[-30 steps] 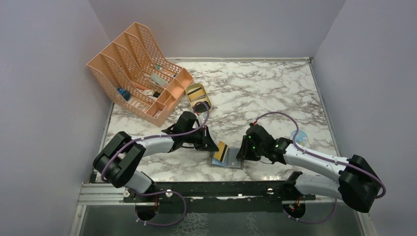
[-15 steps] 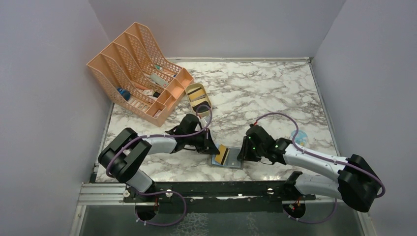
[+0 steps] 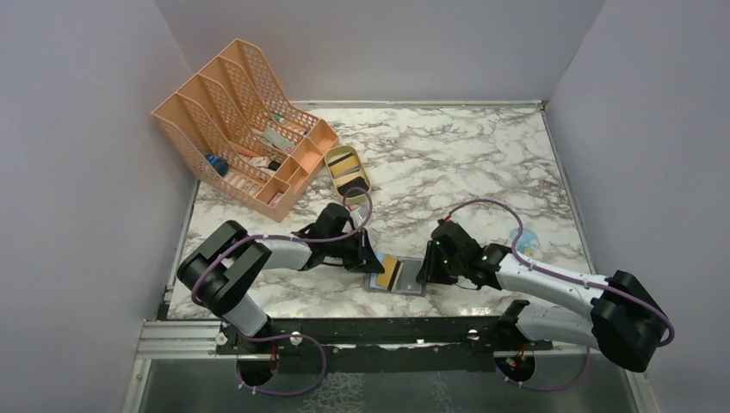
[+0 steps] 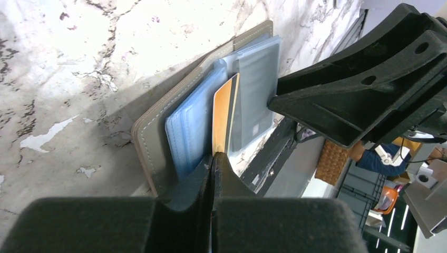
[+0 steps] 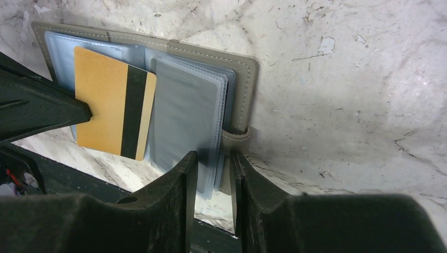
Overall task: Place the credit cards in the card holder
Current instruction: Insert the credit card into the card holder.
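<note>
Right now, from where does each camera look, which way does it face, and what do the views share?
Top external: above and behind, looking down at the table; both arms show.
Left wrist: low, along the left gripper shut on the gold card.
Right wrist: over the right gripper, part open at the edge of the sleeves.
All share the open card holder.

- One card holder [image 5: 245, 79], open on the worktop [image 3: 448, 155], between the two claws.
- One credit card [image 5: 113, 108], gold with a dark stripe, at the tip of the left claw [image 4: 213, 161].
- Two claws: the left one and the right claw [image 5: 211, 163].
- One peach mesh rack [image 3: 241, 125], beyond the left claw.
- One tan oval tray [image 3: 347, 169], beside that rack.
</note>
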